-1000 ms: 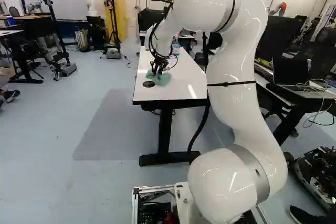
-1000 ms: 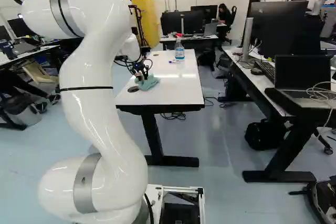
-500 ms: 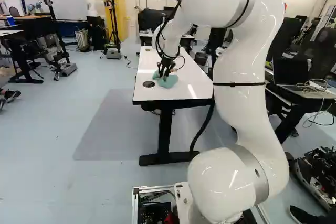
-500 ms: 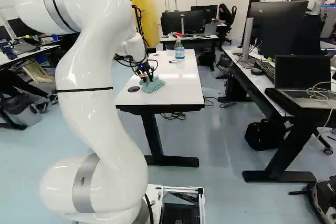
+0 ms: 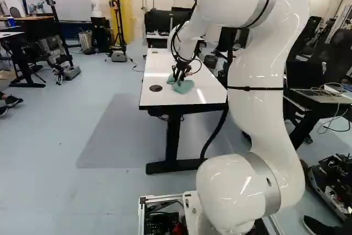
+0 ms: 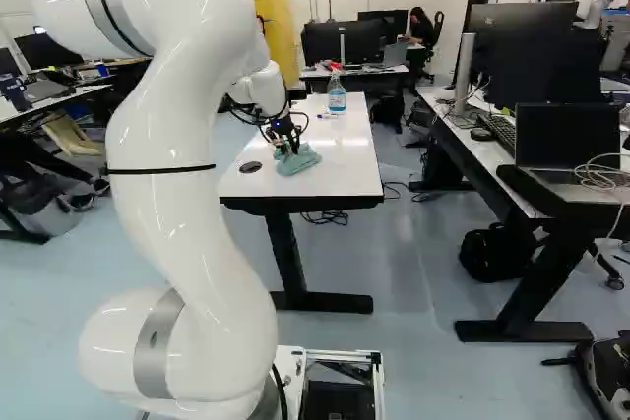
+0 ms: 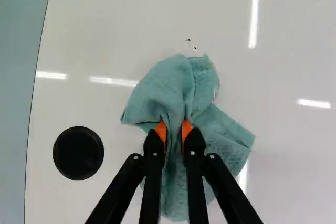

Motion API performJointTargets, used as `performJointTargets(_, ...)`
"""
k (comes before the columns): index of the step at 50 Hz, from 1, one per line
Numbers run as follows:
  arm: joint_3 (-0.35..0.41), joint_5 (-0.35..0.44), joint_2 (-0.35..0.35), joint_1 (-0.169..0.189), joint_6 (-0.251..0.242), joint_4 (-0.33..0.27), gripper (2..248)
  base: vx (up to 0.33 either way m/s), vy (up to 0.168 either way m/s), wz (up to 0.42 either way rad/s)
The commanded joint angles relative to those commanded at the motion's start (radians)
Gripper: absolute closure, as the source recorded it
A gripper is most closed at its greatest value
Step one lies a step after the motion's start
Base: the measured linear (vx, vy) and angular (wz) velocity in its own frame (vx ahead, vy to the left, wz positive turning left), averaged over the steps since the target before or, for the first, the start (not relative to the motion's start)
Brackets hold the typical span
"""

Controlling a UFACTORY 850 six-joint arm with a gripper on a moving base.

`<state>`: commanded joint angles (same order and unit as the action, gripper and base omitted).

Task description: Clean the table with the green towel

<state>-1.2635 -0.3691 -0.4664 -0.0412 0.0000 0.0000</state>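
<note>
My fingers [image 5: 179, 76] are pinching the green towel [image 7: 164, 95] between them, and in the wrist view their orange pads [image 7: 161, 130] are pressing on the cloth from two sides. A raised fold of the towel is running through this grip, while the rest is spreading ahead of the fingers, under them and to both sides. The towel is lying crumpled on the near part of the white desk [image 6: 340, 169]. Just ahead of it, a few small dark specks [image 7: 189, 40] are showing on the desk surface. A black round disc [image 7: 78, 153] is sitting near the towel, without touching it, between the cloth and a long edge of the desk. Shiny strips of light are reflecting on the white top. In the right base view I am seeing a pen [image 6: 327, 116] lying farther along the desk, and close to it a clear spray bottle [image 6: 337, 99] with a red and white head is standing upright. My white arm [image 6: 182, 213] is bending high and reaching forward over the desk. At the right of this view, a black laptop [image 6: 568, 140] is standing open. Farther back, a yellow cabinet [image 6: 279, 36] is standing behind my arm.
</note>
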Motion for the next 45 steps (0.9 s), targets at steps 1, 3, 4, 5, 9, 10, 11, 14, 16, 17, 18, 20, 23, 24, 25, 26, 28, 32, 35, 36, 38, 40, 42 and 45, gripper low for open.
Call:
performJointTargets(1,0.000,0.000,0.000,0.003,0.000,0.000,199,0.000,0.000,0.000)
performJointTargets(3,0.001,0.000,0.000,0.009,0.000,0.000,199,0.000,0.000,0.000)
performJointTargets(4,0.001,0.000,0.001,0.012,0.000,0.000,199,0.000,0.000,0.000)
performJointTargets(5,0.001,0.000,0.001,0.015,0.000,0.000,199,0.000,0.000,0.000)
performJointTargets(9,0.000,0.000,0.000,0.027,0.000,0.000,199,0.000,0.000,0.000)
performJointTargets(10,-0.001,0.000,-0.001,0.030,0.000,0.000,199,0.000,0.000,0.000)
performJointTargets(11,-0.003,0.000,-0.002,0.033,0.000,0.000,199,0.000,0.000,0.000)
performJointTargets(14,-0.008,0.000,-0.006,0.043,0.000,0.000,199,0.000,0.000,0.000)
performJointTargets(16,-0.013,0.000,-0.010,0.048,0.000,0.000,199,0.000,0.000,0.000)
performJointTargets(17,-0.016,0.000,-0.012,0.051,0.000,0.000,199,0.000,0.000,0.000)
performJointTargets(18,-0.019,0.000,-0.014,0.054,0.000,0.000,199,0.000,0.000,0.000)
performJointTargets(20,-0.025,0.000,-0.019,0.060,0.000,0.000,199,0.000,0.000,0.000)
performJointTargets(23,-0.035,0.000,-0.026,0.068,0.000,0.000,199,0.000,0.000,0.000)
performJointTargets(24,-0.038,0.000,-0.028,0.071,0.000,0.000,199,0.000,0.000,0.000)
performJointTargets(25,-0.042,0.000,-0.031,0.074,0.000,0.000,199,0.000,0.000,0.000)
performJointTargets(26,-0.045,0.000,-0.034,0.076,0.000,0.000,199,0.000,0.000,0.000)
performJointTargets(28,-0.053,0.000,-0.039,0.081,0.000,0.000,199,0.000,0.000,0.000)
performJointTargets(32,-0.071,0.000,-0.053,0.088,0.000,0.000,199,0.000,0.000,0.000)
performJointTargets(35,-0.087,0.000,-0.064,0.090,0.000,0.000,199,0.000,0.000,0.000)
performJointTargets(36,-0.092,0.000,-0.068,0.091,0.000,0.000,199,0.000,0.000,0.000)
performJointTargets(38,-0.103,0.000,-0.075,0.092,0.000,0.000,199,0.000,0.000,0.000)
performJointTargets(40,-0.114,0.000,-0.084,0.093,0.000,0.000,199,0.000,0.000,0.000)
performJointTargets(42,-0.125,0.000,-0.092,0.092,0.000,0.000,199,0.000,0.000,0.000)
performJointTargets(45,-0.142,0.000,-0.104,0.092,0.000,0.000,199,0.000,0.000,0.000)
